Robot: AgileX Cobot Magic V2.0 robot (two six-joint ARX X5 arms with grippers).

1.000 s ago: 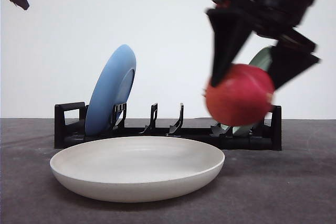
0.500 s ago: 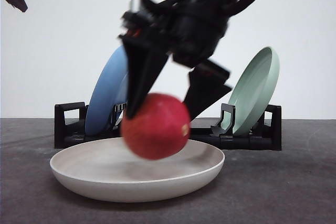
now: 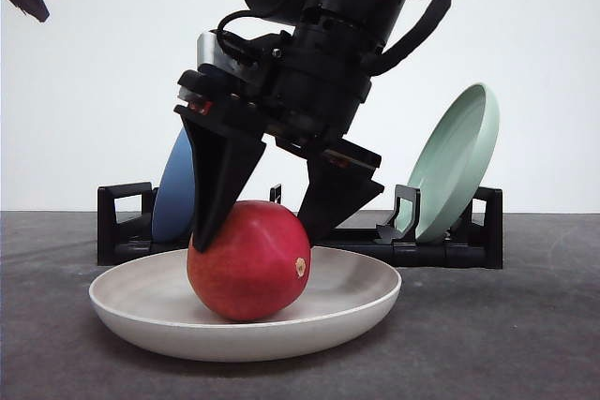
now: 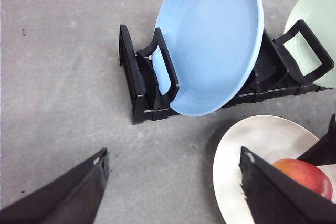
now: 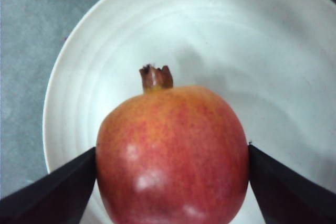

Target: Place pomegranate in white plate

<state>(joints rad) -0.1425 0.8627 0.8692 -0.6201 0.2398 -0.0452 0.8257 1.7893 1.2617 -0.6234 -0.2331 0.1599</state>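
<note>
Right gripper (image 3: 255, 224) has its two black fingers closed in on the pomegranate (image 3: 248, 260), one against each flank, and on my wrist feed I can see both fingers touching the red skin with the fruit's little brown crown pointing away from the camera. From the front, the fruit sits in the white plate (image 3: 361, 304), about at the plate's middle, its underside down at the plate's floor; I can't tell for sure whether it bears its full weight there. A small pale spot shows on its right side. Behind the plate I've got the black dish rack (image 3: 122, 222) running across the grey table (image 3: 525, 344), with the blue plate (image 3: 173, 199) leaning in its left end, partly hidden by the arm, and the pale green plate (image 3: 457, 164) leaning at its right end. Left gripper (image 4: 173, 192) hangs spread wide over bare table near the rack's left end, nothing between its fingers.
</note>
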